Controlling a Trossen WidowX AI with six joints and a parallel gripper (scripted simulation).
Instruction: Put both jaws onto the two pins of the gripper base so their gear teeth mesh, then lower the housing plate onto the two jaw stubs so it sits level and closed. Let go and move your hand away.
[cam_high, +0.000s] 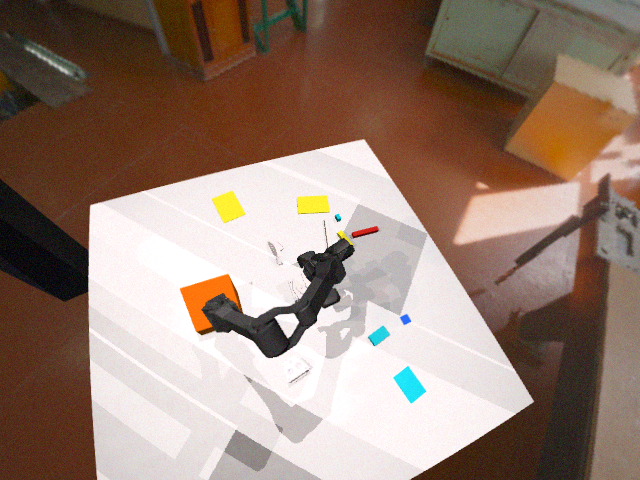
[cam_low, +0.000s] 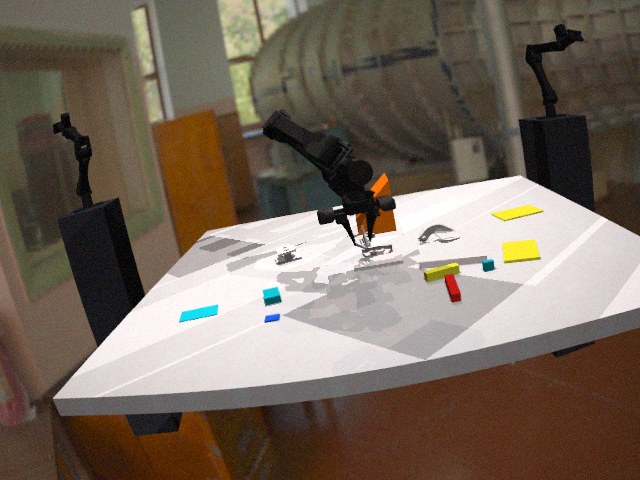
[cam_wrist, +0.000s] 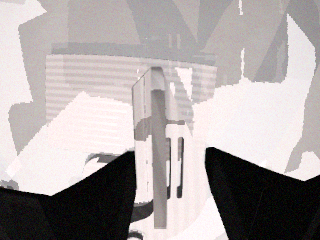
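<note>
Lining up a pale slotted piece for the pinned base

Fingers part-way open and clamped on something: my gripper (cam_high: 323, 276) (cam_low: 363, 245) (cam_wrist: 171, 158) has a pale slotted piece (cam_low: 364, 238) (cam_wrist: 159, 150), stood edge-on between the fingers. Jaw or housing plate? I can't tell from here. Its long axis runs up and down the wrist view, parallel to the finger faces, and that's the line I have to match.

Landmark is the white base (cam_high: 297, 367) (cam_low: 284, 253), which I take for the gripper base by the two round features on top. It's well apart from my grip, off to the left in the exterior view, and nothing I can make out is seated on it. So, on my reading, it's early: lift, carry across, turn the piece to suit a pin, then lower.

Looking past the gripper from that base, a curved grey part (cam_high: 273, 251) (cam_low: 438, 233) lies on the far side, likely a loose jaw. Another pale part (cam_low: 379, 251) sits just beside the fingertips, between base and curve. I'd clear it upward first; a sideways sweep could nudge it.
</note>
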